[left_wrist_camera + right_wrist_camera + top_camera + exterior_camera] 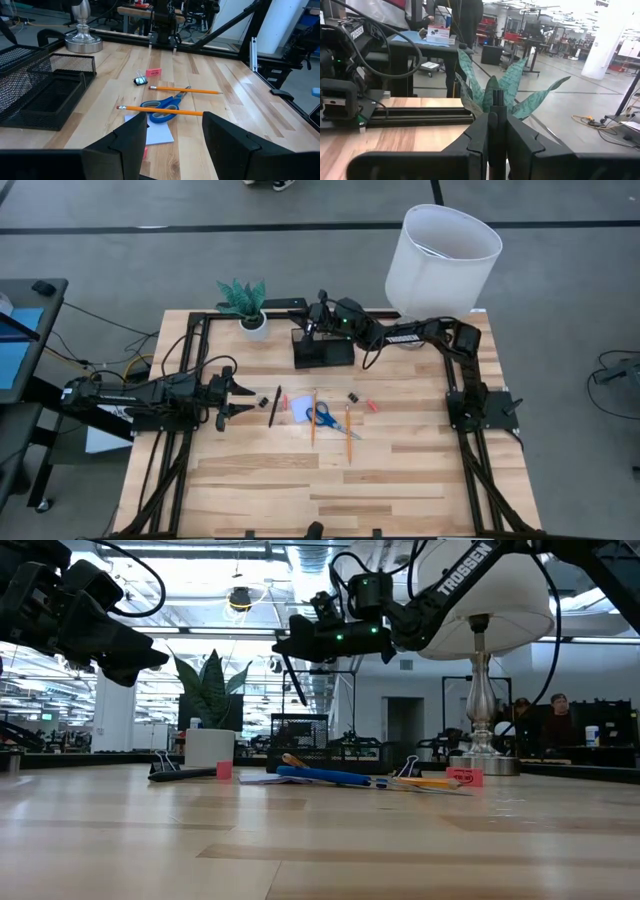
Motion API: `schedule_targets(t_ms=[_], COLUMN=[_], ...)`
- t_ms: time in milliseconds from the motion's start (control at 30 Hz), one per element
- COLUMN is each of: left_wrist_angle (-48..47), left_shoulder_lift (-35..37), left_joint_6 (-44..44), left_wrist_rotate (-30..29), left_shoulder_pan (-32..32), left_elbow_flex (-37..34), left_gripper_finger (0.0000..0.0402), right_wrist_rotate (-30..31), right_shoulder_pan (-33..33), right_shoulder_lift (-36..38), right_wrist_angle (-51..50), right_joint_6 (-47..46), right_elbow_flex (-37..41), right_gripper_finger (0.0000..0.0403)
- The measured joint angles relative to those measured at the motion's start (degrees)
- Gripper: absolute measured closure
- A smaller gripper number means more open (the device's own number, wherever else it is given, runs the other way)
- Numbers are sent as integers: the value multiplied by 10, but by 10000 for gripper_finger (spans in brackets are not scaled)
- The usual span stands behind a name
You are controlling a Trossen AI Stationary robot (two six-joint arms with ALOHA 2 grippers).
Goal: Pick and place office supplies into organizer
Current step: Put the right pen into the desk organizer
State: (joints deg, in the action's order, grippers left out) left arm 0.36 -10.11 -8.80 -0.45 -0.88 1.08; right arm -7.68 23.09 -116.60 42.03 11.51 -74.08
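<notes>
Right arm (470,570), low view: I read "TROSSEN" in white capitals along its dark link.
Rest of the scene: besides the same word on the left arm, right wrist view, I find no other lettering legible from here; the small print in the room behind is too blurred.

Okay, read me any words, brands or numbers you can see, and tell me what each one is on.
"TROSSEN": white letters on the right arm, low view.
"TROSSEN": white letters on the left arm, right wrist view.
No other readable text.
</notes>
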Motion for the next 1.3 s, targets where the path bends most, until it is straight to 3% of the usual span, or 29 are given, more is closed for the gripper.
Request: schedule_targets(t_ms=[1300], left_wrist_angle=[0], left_shoulder_lift=[0], left_joint_6=[0], left_wrist_rotate=[0], left_shoulder_pan=[0], left_elbow_flex=[0], left_gripper_finger=[218], right_wrist_rotate=[1], right_shoulder_pan=[3], right_shoulder_lift=[1], right_wrist_angle=[-40], right_joint_6=[-16], right_elbow_flex=[1], right_gripper_finger=[357])
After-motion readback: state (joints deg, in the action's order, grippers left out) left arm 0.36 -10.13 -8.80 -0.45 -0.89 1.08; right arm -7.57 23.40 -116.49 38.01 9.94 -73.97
